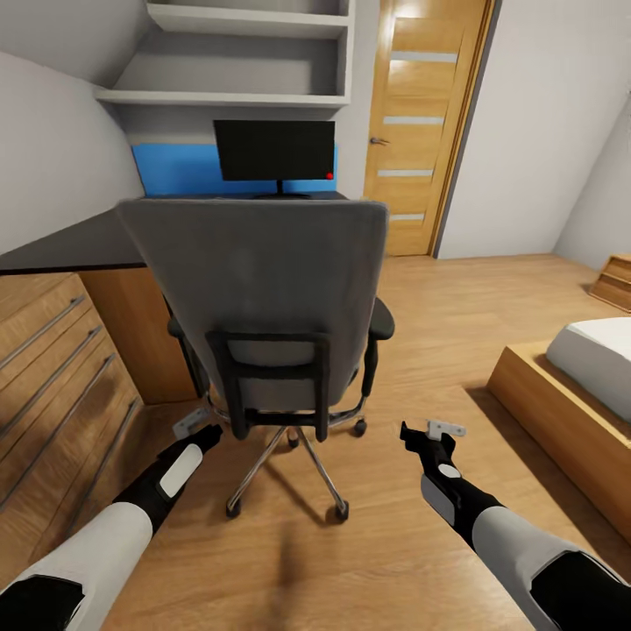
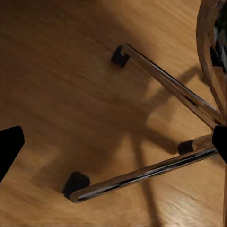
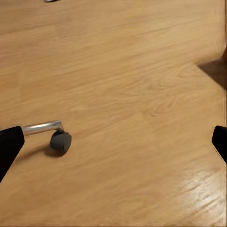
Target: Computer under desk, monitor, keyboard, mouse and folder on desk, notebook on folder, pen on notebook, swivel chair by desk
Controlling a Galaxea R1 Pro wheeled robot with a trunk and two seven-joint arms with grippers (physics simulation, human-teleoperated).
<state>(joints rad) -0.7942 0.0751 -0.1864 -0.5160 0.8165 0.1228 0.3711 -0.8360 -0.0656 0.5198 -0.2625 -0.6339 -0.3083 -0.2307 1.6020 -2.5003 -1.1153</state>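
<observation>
Grey padded swivel chair (image 1: 263,298) on chrome spokes, back toward camera, before glossy black desk (image 1: 79,245) bearing thin black monitor (image 1: 275,151). Left gripper (image 1: 194,427) and right gripper (image 1: 436,432) low, flanking it.

Left wrist: spread wide, empty above spokes.

Right wrist: likewise parted, holding nothing. Probably chair-positioning step; next, grasp backrest.

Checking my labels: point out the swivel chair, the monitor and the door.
swivel chair (image 1: 263,263), head view, middle of the grey backrest.
monitor (image 1: 273,149), head view, centre of the black screen.
door (image 1: 425,105), head view, upper wooden panel.
</observation>
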